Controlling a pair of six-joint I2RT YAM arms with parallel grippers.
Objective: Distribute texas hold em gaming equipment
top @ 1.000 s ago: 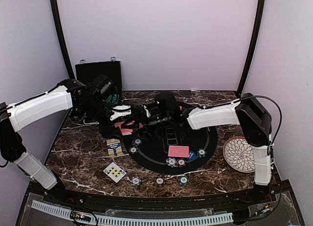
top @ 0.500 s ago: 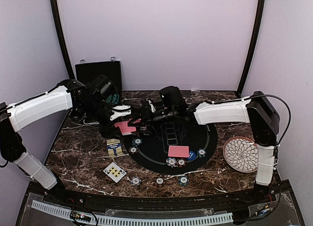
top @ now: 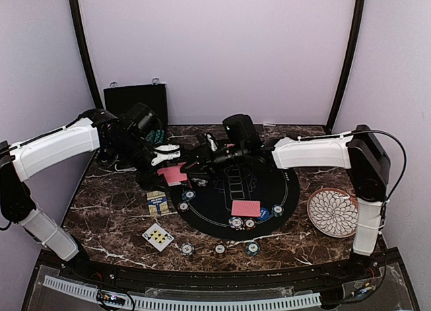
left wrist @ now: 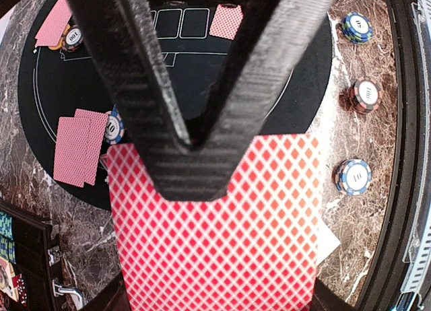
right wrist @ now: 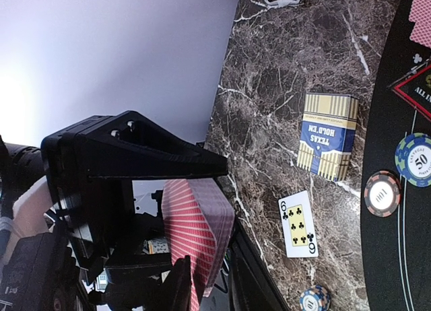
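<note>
My left gripper (top: 168,164) is shut on a deck of red-backed playing cards (top: 174,174), held above the table's left side. The deck (left wrist: 215,244) fills the lower middle of the left wrist view, between my left fingers (left wrist: 155,122). My right gripper (top: 196,164) reaches in from the right to the deck (right wrist: 199,223). Its two fingertips (right wrist: 180,287) stand wide apart on either side of the deck's lower corner, one touching the red back. More cards (top: 245,208) and several striped chips (top: 236,223) lie on the black mat (top: 286,190). A red-edged triangle marker (right wrist: 417,92) is on the mat's rim.
A face-up six of clubs (top: 157,237) and a blue card box (top: 157,202) lie on the marble left of the mat. Three chips (top: 219,249) sit near the front edge. The white plate (top: 333,212) is at the right. The black case (top: 135,95) stands at the back left.
The right gripper's jaws have drawn back a little to the right, wide open around the deck's edge, and its wrist has shifted slightly up and right. The left arm and its deck have stayed still.
</note>
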